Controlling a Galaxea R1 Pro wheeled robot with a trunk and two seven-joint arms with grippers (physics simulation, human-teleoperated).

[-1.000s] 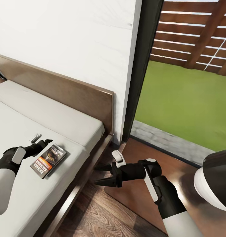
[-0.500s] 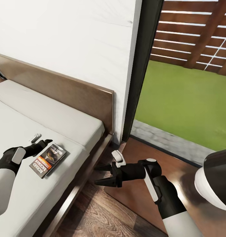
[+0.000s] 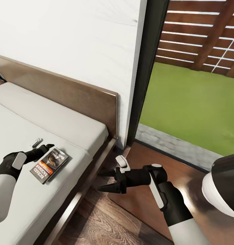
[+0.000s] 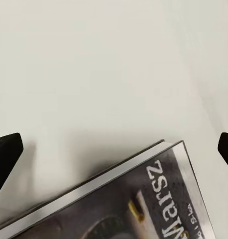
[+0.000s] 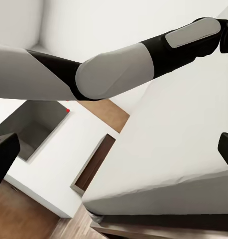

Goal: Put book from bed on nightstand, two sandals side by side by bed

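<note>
The book (image 3: 49,165) lies flat on the off-white mattress of the bed (image 3: 65,127), near its right edge. My left gripper (image 3: 46,149) rests low on the mattress at the book's far end. In the left wrist view that gripper (image 4: 114,149) is open, with a dark fingertip at each side and the book's corner (image 4: 144,199) just ahead between them. My right gripper (image 3: 105,180) hangs open beside the bed frame, at the edge of the glossy reddish-brown nightstand (image 3: 144,207). The sandals are out of view.
The dark headboard (image 3: 79,93) and white wall stand behind the bed. A tall dark-framed window (image 3: 147,68) shows grass and a slatted fence. Wood-plank floor (image 3: 96,221) runs between bed and nightstand. My left arm (image 5: 119,64) crosses the right wrist view above the mattress.
The book has slid a few pixels toward my left arm. Both arms stay nearly still.
</note>
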